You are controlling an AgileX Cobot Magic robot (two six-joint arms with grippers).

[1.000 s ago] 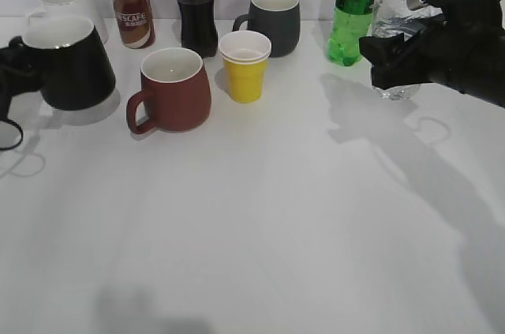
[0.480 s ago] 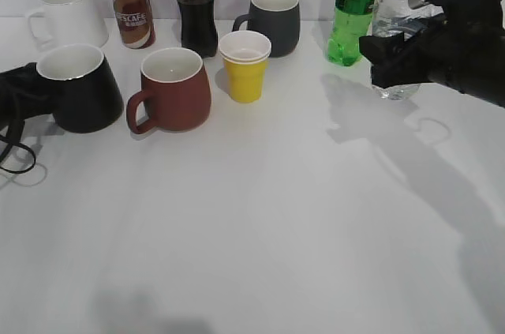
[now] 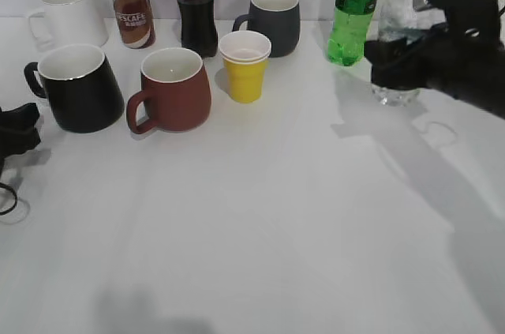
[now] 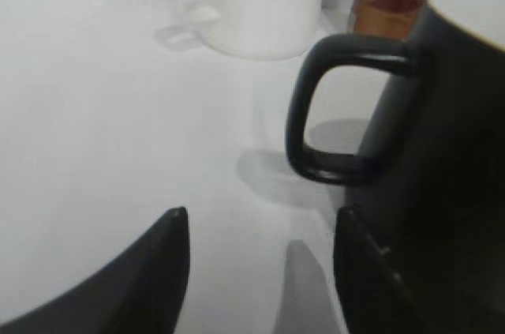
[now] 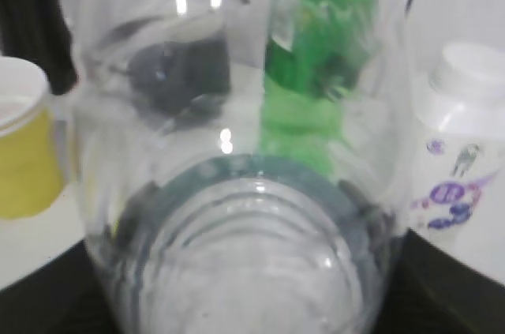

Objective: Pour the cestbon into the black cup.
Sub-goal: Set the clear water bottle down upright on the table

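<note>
— Two stages: how far?
— Right claw is clamped on the clear ribbed plastic cestbon bottle, far right of the glossy black cup on the white counter. Putting the bottle down remains.
— Left claw?
— Apart, empty, beside the cup's handle; only the wrist view shows that gap.

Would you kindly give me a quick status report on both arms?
Left gripper open, clear of black cup. Right gripper shut on water bottle, base above table. Green soda bottle close beside it.
</note>
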